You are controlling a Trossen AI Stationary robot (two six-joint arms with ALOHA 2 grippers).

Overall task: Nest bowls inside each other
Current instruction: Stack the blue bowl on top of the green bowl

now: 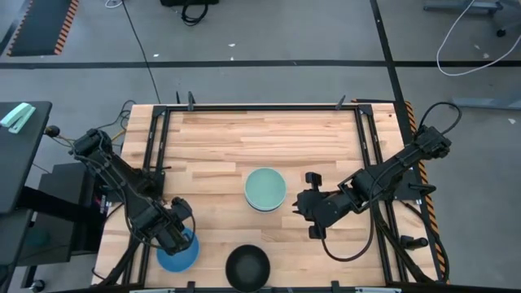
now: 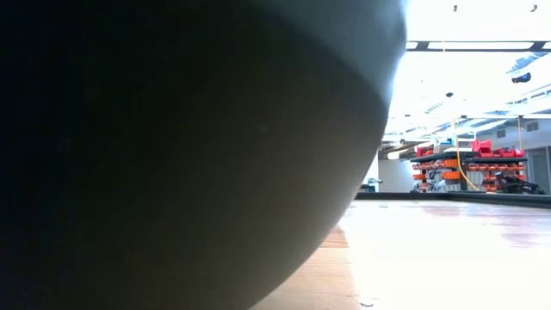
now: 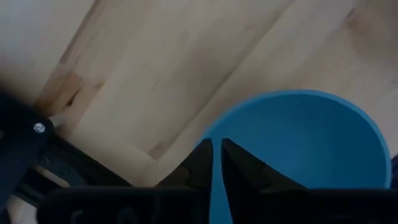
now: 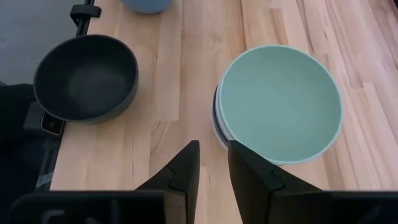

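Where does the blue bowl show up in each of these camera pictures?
High view: blue bowl at the table's near left corner, under the left gripper.
Low view: not identifiable; a dark shape fills most of it.
Left wrist view: large, its rim between the fingers.
Right wrist view: a sliver at the far edge.
Shared landmark: black bowl.

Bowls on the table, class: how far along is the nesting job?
Done: the mint green bowl tops a stack, with white and dark rims showing beneath it. In hand: the left hand straddles the blue bowl rim, fingers slightly parted. Left: the blue bowl and the black bowl sit apart. The right hand waits open beside the stack.
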